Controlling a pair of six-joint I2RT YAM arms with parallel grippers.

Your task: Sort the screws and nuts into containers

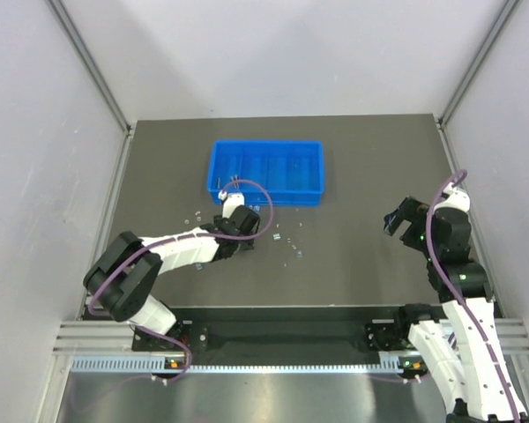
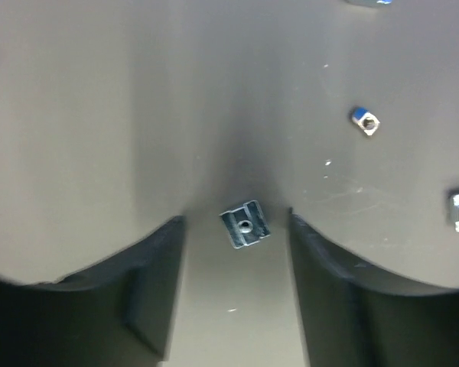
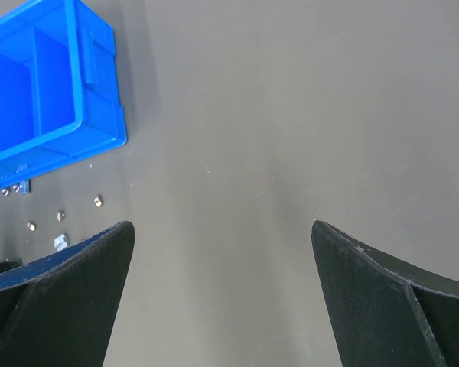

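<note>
Left gripper (image 2: 236, 235) jaws part-open, square nut (image 2: 245, 224) flat on the table (image 2: 99, 115) between them, untouched.
Nut looks light, rigid and slick, so likely to skid; pinch its flat sides squarely. Second nut (image 2: 365, 121) at 2 o'clock. Blue tray (image 1: 273, 196) near, 12 o'clock of gripper. Right gripper (image 3: 222, 225) wide open, empty.

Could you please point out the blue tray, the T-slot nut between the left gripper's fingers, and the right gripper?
blue tray (image 1: 282, 197), top external view, near wall.
T-slot nut (image 2: 245, 225), left wrist view, centre hole.
right gripper (image 3: 222, 223), right wrist view, midway between fingertips.
</note>
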